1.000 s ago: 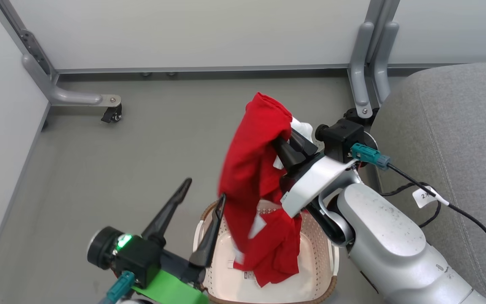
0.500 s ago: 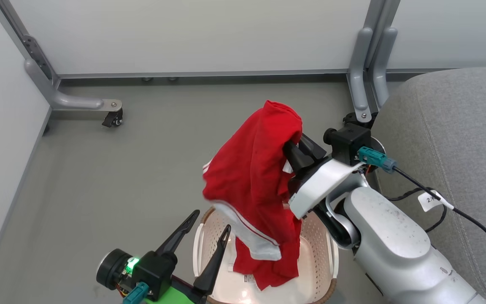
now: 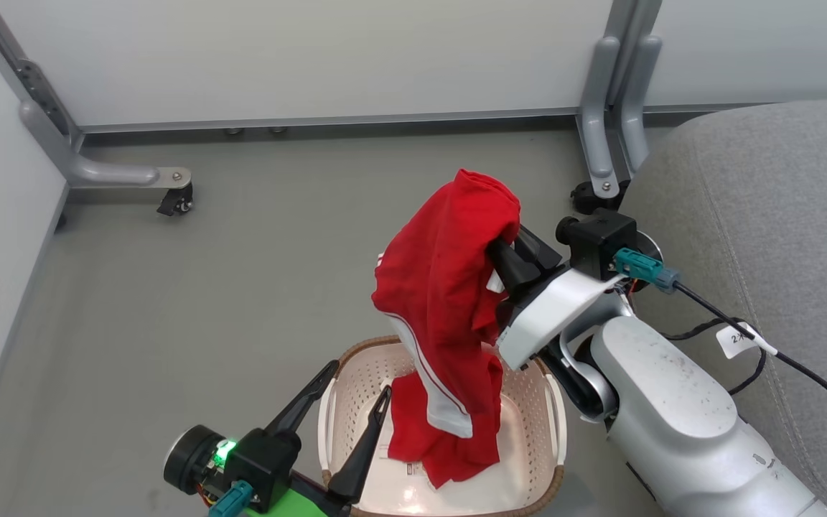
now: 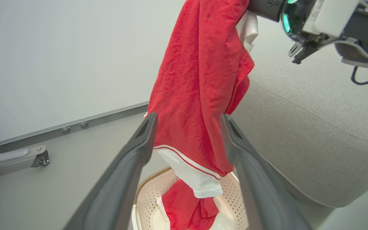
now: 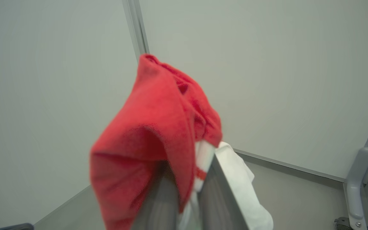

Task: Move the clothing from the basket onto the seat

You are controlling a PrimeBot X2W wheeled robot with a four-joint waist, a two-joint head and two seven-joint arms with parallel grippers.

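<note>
My right gripper (image 3: 503, 251) is shut on the clothing (image 3: 449, 287), a red garment with a white striped hem, and holds it up above the basket (image 3: 356, 359). The garment's lower end hangs into the basket, where red fabric (image 3: 442, 449) lies; I cannot tell whether that is a separate piece. In the right wrist view the clothing (image 5: 152, 134) drapes over my fingers (image 5: 217, 195). My left gripper (image 3: 360, 380) stands open by the basket's left rim. In the left wrist view its fingers (image 4: 145, 131) flank the hanging clothing (image 4: 200, 80) without touching it. The grey seat (image 3: 779, 215) lies to the right.
White wall panels stand behind, on grey metal legs, one with a caster (image 3: 173, 201) at the left and another leg (image 3: 604, 143) beside the seat. A black cable with a white tag (image 3: 740, 337) runs from my right wrist over the seat. Grey floor (image 3: 205, 301) spreads to the left.
The right gripper has carried the clothing slightly right, and the cloth has swung, showing its white hem. The left gripper has drawn back toward the lower edge. The camera has shifted a little.
</note>
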